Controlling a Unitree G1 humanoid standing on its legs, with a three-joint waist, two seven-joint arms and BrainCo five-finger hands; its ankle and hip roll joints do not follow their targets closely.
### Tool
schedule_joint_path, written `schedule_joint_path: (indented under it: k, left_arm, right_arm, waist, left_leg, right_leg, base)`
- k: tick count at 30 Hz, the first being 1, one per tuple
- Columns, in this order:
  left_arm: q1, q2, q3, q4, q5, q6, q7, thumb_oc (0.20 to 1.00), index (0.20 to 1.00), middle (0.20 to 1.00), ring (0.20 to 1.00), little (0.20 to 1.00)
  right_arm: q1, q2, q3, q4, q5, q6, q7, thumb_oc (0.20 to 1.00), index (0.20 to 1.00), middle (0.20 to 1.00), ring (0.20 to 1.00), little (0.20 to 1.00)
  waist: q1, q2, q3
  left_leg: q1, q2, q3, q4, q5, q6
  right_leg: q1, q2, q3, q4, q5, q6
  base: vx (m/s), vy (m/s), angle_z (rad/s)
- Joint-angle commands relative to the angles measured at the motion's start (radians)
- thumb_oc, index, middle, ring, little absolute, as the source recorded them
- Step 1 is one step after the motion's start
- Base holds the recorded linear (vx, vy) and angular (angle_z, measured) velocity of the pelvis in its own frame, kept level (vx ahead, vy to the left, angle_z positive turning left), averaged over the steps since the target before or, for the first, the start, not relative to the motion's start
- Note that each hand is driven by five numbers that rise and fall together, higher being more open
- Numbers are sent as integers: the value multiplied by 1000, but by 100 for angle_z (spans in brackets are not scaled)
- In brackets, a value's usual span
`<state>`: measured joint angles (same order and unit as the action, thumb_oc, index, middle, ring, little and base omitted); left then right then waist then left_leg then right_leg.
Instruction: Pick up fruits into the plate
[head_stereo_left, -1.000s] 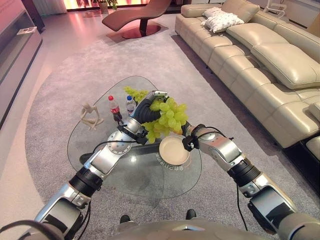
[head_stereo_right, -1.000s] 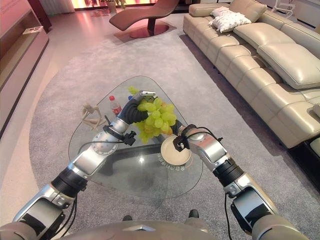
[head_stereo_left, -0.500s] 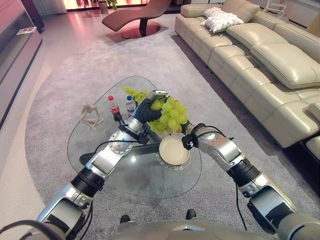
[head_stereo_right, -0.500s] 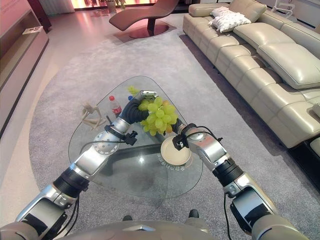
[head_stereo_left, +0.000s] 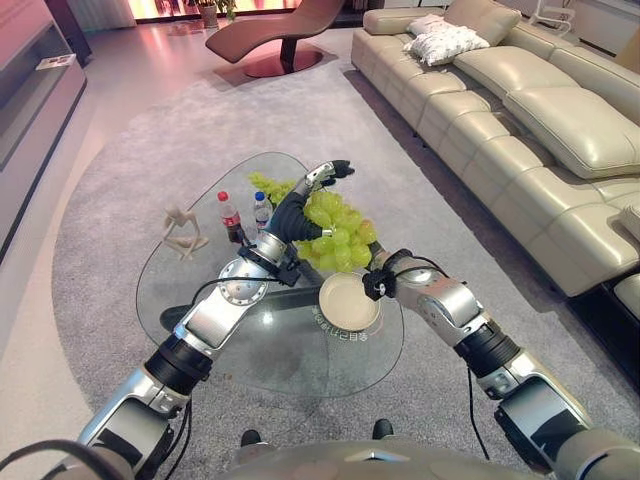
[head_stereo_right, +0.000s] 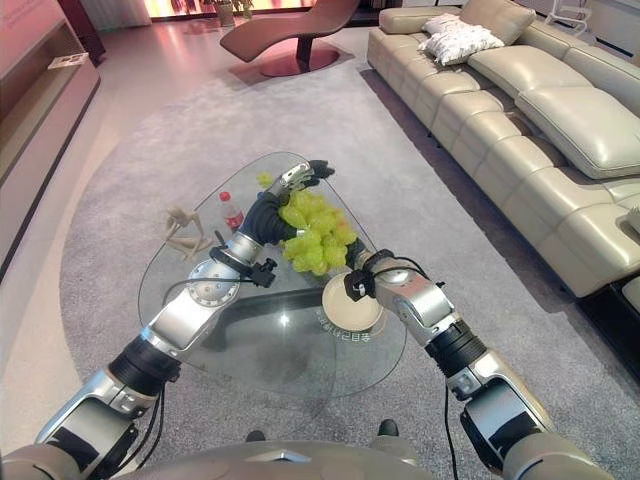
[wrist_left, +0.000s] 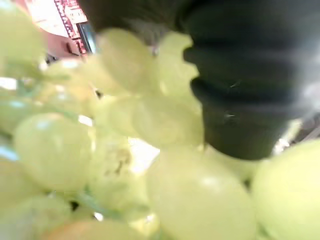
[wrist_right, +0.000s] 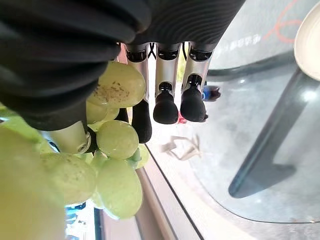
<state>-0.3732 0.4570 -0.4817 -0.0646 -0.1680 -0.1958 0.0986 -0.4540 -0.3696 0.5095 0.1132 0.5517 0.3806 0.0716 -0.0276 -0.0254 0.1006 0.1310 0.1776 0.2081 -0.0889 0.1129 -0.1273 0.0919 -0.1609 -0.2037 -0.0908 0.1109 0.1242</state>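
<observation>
Both hands (head_stereo_left: 318, 190) half-buried in grapes (head_stereo_left: 335, 235).

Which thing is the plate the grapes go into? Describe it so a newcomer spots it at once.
Start at the glass coffee table on the grey rug beside the long cream sofa. On the table's sofa-side edge, just nearer the robot than the bunch of green grapes, sits the plate: a round cream dish, the table's only dish.

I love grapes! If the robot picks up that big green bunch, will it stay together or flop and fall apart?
The grape bunch would probably flop, being many round grapes loosely clustered. Loose grapes might roll on the smooth glass table. They look soft, so fingers could bruise them.
</observation>
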Motion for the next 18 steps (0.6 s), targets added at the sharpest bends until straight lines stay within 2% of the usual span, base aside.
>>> schedule_joint_path:
  k: [1, 8, 15, 18]
  left_arm:
    - [-63, -6, 37, -38, -8, -26, 2, 1000, 1000, 1000, 1000, 1000]
    - [-30, 21, 73, -30, 5, 3, 8, 1000, 1000, 1000, 1000, 1000]
    - [22, 25, 113, -18, 27, 25, 35, 1000, 1000, 1000, 1000, 1000]
    - [41, 27, 127, -3, 44, 39, 54, 1000, 1000, 1000, 1000, 1000]
  right_arm:
    - [-52, 35, -87, -42, 51, -100, -17, 200, 200, 200, 200, 200]
    - [-3, 45, -138, -46, 120, -173, -37, 200, 200, 200, 200, 200]
    - [59, 55, -188, -73, 177, -210, -48, 200, 200, 200, 200, 200]
    - [78, 62, -205, -72, 207, -255, -58, 200, 200, 200, 200, 200]
  waist:
    - [19, 6, -9]
    - [24, 13, -7]
    - [25, 16, -4]
    - [26, 17, -2]
  left_leg:
    - [-20, 13, 22, 47, -86, 14]
    - [-21, 12, 21, 49, -87, 16]
    - [-24, 11, 22, 50, -86, 17]
    - [-26, 11, 21, 51, -86, 18]
  right_leg:
    - [35, -14, -74, 89, -118, 1]
    - [38, -19, -84, 91, -119, 1]
    - [37, -20, -88, 91, -119, 1]
    - [35, -20, -89, 92, -119, 0]
  base:
    - [0, 0, 0]
    - [0, 0, 0]
    - [0, 0, 0]
    - [0, 0, 0]
